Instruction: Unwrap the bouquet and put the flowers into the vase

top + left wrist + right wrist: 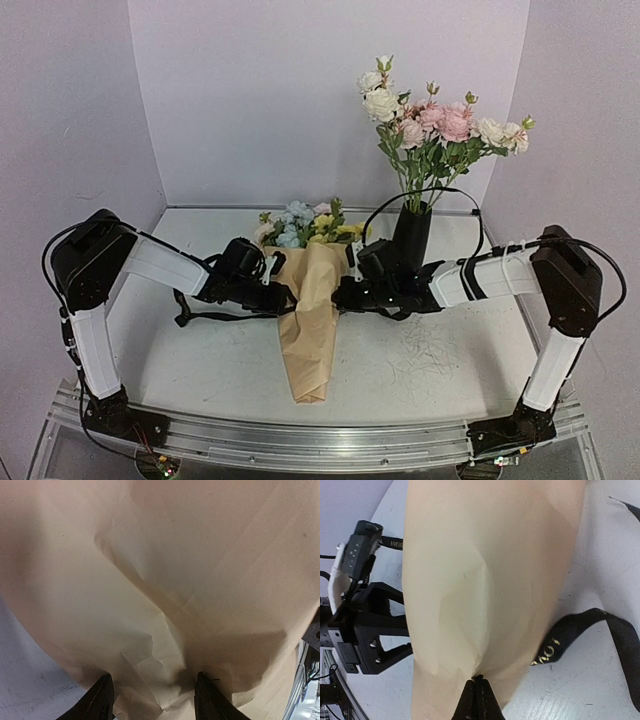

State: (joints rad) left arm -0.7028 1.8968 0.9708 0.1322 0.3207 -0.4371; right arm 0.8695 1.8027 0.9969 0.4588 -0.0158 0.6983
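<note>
Right wrist view: right claw [477, 682] clenched on the bouquet [485, 580] wrapper's edge, cone just ahead. Left claw [154, 680] straddles a crease, grip impossible to tell. Uneven pulling could tear the paper, scattering flowers [305, 225].

Desk [420, 370] check | bouquet [312, 310] lies mid-desk, narrow end toward the near edge, flowers [300, 222] toward the far edge | my left pincer [283, 298] against its left side, right pincer [338, 296] against its right | black ribbon [225, 316] loose by my left arm | vase [411, 238] with roses [430, 120] upright toward the far right corner
</note>
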